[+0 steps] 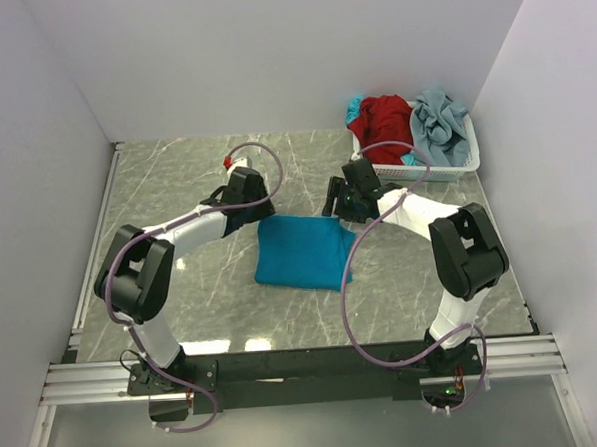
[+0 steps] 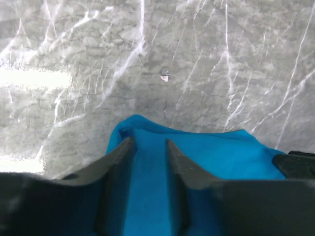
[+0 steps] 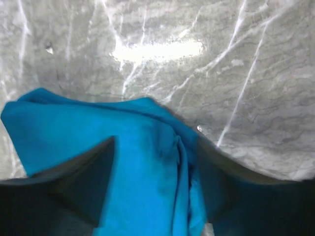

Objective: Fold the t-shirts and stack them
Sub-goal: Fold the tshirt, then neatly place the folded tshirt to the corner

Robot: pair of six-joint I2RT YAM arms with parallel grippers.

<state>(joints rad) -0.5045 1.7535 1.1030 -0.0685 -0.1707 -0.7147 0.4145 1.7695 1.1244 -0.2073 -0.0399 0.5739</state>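
At the middle of the marble table, the teal-blue t-shirt lies flat, folded into a rough rectangle. Over its 11 o'clock corner sits the left gripper, its dark fingers standing a narrow gap apart. Blue cloth lies smooth in that gap and nothing is pinched; I cannot tell whether the tips touch the fabric. Over the 1 o'clock corner is the right gripper, its fingers spread much wider, with a raised crease of the shirt running loose between them. Past the shirt's far hem both wrist views show grey veined stone, with a small pale speck lying on it. Toward 1 o'clock from the shirt, in the table's far right corner, stands the white lattice basket, near the right arm's wrist. It holds the red t-shirt and, at that shirt's 3 o'clock, the pale grey-blue t-shirt, both bunched up. From the folded shirt toward 9 o'clock the stone runs on to the table's left edge. White walls close the table in at 9, 12 and 3 o'clock, and the arms' base rail bounds it at 6 o'clock.
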